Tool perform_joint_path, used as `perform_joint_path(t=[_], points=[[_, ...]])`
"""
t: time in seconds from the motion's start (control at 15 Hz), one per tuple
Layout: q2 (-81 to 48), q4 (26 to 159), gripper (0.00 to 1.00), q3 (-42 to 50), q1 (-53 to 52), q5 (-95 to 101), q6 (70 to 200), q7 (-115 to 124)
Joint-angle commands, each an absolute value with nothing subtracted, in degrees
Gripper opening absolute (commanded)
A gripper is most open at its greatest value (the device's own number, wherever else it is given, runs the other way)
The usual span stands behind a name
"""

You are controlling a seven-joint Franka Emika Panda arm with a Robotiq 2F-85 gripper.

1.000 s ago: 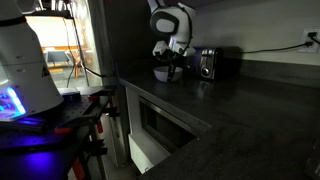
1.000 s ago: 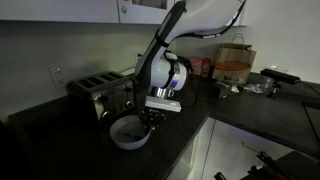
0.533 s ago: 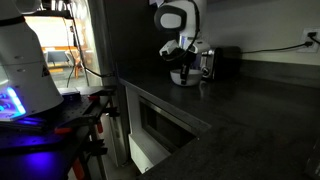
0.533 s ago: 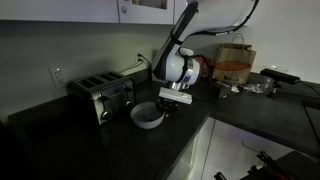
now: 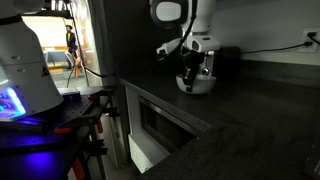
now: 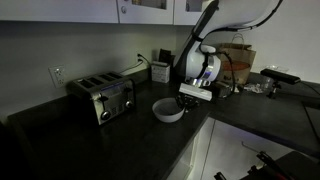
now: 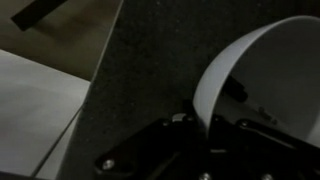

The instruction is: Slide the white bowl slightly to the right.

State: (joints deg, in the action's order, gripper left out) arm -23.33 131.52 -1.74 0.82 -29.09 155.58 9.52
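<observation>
The white bowl (image 6: 168, 109) sits on the dark countertop, a short way from the toaster (image 6: 101, 97). It also shows in an exterior view (image 5: 196, 83) and fills the right of the wrist view (image 7: 265, 75). My gripper (image 6: 189, 101) stands over the bowl's rim and is shut on it. In the wrist view the gripper (image 7: 205, 128) has one finger inside the rim and one outside. In an exterior view the gripper (image 5: 192, 73) partly hides the bowl.
A dark countertop (image 6: 90, 145) with a front edge over white cabinets (image 7: 40, 110). A brown bag (image 6: 236, 64) and small items stand at the back. A second toaster view (image 5: 222, 62) is behind the bowl. A wall outlet (image 6: 57, 75) is near the toaster.
My gripper has slid the white bowl along the counter away from the toaster, keeping its hold on the rim. The gap between bowl and toaster has grown.
</observation>
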Motion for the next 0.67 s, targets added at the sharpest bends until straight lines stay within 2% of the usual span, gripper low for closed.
perform_joint_path(t=[0.0, 0.07, 0.33, 0.6], points=[[-20.5, 135.1, 0.32, -2.5, 2.1, -29.7, 155.8, 10.5], [-19.9, 135.8, 0.33, -2.5, 2.1, -29.6, 156.1, 10.3], [-15.8, 140.3, 0.62, -1.0, -1.3, -23.5, 158.5, 11.6], [-8.3, 147.2, 0.92, 3.9, -7.2, -8.1, 160.1, 23.4]])
